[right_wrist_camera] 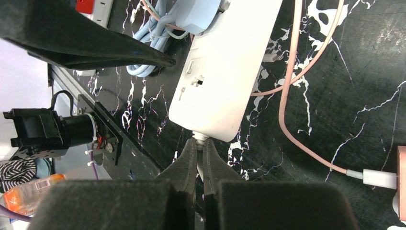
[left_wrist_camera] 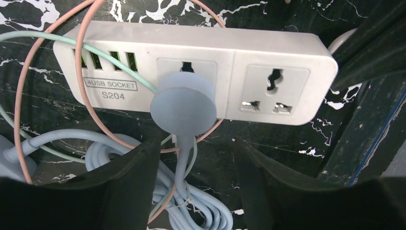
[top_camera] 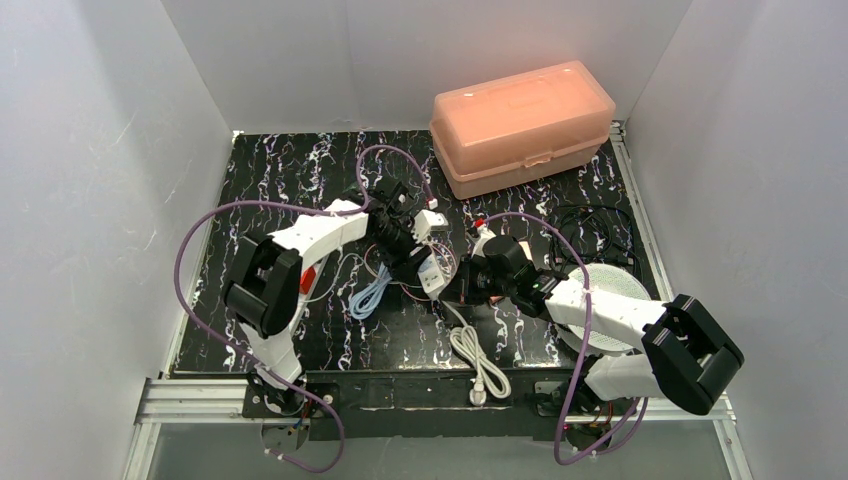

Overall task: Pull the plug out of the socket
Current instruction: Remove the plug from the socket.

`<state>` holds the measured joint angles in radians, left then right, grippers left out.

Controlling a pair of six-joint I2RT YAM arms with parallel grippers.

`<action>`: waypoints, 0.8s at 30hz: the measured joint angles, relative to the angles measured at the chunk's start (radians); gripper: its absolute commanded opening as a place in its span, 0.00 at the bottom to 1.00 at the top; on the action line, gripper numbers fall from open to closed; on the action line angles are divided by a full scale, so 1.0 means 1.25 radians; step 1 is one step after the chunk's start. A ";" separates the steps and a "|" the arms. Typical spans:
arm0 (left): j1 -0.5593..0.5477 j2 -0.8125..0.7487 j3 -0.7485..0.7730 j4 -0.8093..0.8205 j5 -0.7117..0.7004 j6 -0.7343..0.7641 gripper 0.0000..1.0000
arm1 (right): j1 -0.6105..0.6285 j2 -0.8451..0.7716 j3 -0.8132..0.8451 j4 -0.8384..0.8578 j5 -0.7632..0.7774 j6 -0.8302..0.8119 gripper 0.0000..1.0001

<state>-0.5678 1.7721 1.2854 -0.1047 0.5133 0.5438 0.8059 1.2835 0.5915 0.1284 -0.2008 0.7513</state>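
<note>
Mid-table, the round plug sits in the strip, rigid, smooth and probably tight, so best pinched across its rim by the wide-spread left gripper while the right gripper clamps the strip's cord.

Round pale-blue plug sits seated in the flat-lying white socket strip.

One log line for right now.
left gripper open, short of plug | plug seated in power strip | right gripper shut on strip cord
</note>
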 measured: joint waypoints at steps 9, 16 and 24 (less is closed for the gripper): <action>-0.003 0.045 0.038 -0.038 -0.001 -0.005 0.18 | 0.000 -0.001 0.000 0.001 0.000 0.001 0.01; -0.001 0.045 0.063 -0.065 -0.007 0.011 0.00 | 0.001 -0.005 -0.001 0.000 -0.003 0.002 0.29; -0.001 0.035 0.085 -0.091 -0.006 -0.018 0.00 | -0.016 -0.015 -0.018 0.035 -0.031 0.034 0.75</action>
<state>-0.5690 1.8164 1.3911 -0.2184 0.5056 0.5213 0.7860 1.2648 0.5686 0.1722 -0.2390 0.7937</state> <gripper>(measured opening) 0.080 0.658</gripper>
